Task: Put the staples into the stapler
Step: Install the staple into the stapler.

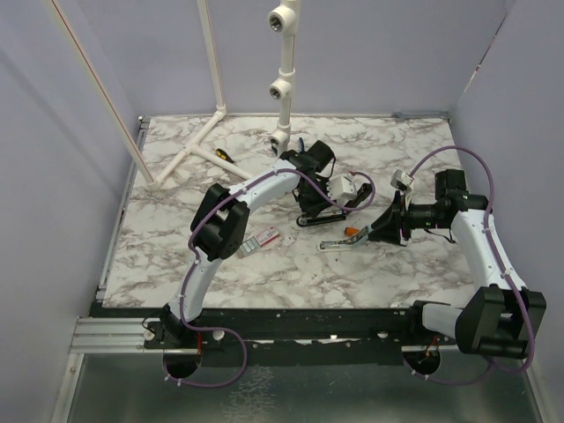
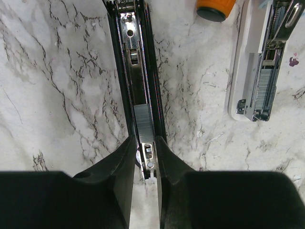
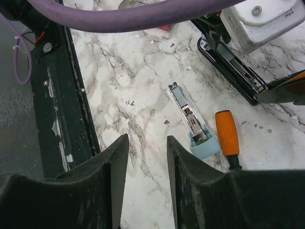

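The black stapler [image 2: 125,71] lies open on the marble, its metal channel facing up. A silvery strip of staples [image 2: 143,121] sits in that channel. My left gripper [image 2: 145,143] straddles the channel's near end; its jaws stand narrowly open, with a sliver of gap on the left side. From above, the left gripper [image 1: 319,204] is over the stapler [image 1: 308,218], and the small white staple box [image 1: 262,238] lies to its left. My right gripper [image 3: 147,140] hovers open and empty over bare marble, to the right of the stapler [image 3: 233,71].
A small, open pale teal and white stapler and an orange-handled screwdriver [image 3: 226,133] lie between the two grippers. White pipe fittings [image 1: 282,88] stand at the back. The table's black front rail [image 3: 52,95] runs along the near edge.
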Tool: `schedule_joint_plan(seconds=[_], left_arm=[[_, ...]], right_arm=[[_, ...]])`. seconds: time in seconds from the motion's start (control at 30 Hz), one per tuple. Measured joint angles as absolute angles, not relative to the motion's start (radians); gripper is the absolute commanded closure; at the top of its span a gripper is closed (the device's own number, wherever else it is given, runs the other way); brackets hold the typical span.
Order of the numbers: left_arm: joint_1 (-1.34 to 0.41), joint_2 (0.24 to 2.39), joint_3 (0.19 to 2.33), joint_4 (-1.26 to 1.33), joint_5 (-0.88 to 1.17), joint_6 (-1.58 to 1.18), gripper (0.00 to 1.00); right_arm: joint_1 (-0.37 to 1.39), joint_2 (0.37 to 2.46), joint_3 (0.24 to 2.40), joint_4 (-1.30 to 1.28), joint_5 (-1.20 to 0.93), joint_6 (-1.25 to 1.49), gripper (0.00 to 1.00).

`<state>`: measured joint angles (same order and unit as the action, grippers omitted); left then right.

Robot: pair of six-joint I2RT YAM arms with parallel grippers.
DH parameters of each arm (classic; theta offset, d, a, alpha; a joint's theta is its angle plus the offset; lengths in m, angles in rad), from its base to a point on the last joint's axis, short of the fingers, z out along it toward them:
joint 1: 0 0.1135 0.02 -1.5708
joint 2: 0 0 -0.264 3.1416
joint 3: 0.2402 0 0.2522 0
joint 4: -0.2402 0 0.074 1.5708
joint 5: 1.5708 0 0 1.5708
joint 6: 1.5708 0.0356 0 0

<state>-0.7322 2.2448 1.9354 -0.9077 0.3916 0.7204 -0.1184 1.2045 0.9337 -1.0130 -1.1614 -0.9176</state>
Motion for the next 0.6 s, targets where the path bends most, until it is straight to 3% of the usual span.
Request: schedule_joint_plan(seconds=[0.2, 0.43, 0.6], left_arm=[[-0.732, 2.245, 1.935, -0.908, 0.391, 0.723, 0.71], [-0.732, 2.24, 1.927, -0.911, 0.392, 0.727, 0.53], [-0.729, 2.171, 1.832, -0.873, 0.392, 0.726, 0.46]], right_arm=[[-0.118, 1.205, 0.934, -1.013, -1.161, -0.918, 0.58], [-0.118, 1.208, 0.934, -1.013, -1.161, -0.918, 0.58], [-0.118, 1.211, 0.934, -0.996, -1.162, -0.902, 0.53]])
